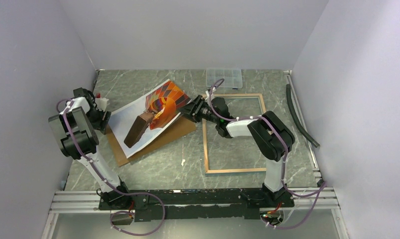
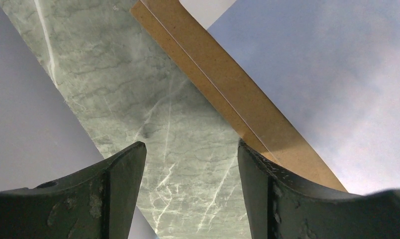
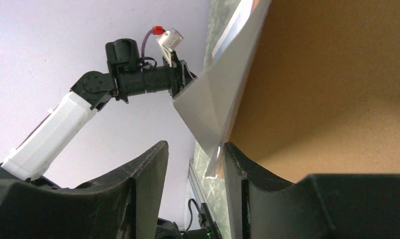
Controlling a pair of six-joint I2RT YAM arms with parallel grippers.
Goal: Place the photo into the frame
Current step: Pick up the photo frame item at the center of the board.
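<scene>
The right hand [image 3: 194, 148] stands at a narrow gap around the right edge of the photo [image 1: 165, 94], paper between its fingers but not visibly clamped. The left hand [image 2: 190, 144] is wide and holds nothing, at the left edge of the backing board [image 1: 175, 130]. The photo lies curled on this board, left of the frame [image 1: 235, 171] on the desk [image 1: 163, 164].

Brown backing board [image 1: 163, 140] mid-table — clear compartment box [image 1: 224, 76] at back.

The photo [image 1: 143, 122], a large print of an orange-red patchwork balloon with a brown basket, lies picture-side up and askew, its right end curled upward. Just right of it, the frame [image 1: 235, 171] lies flat on the desk [image 1: 163, 164], tan wood-coloured side up.
</scene>
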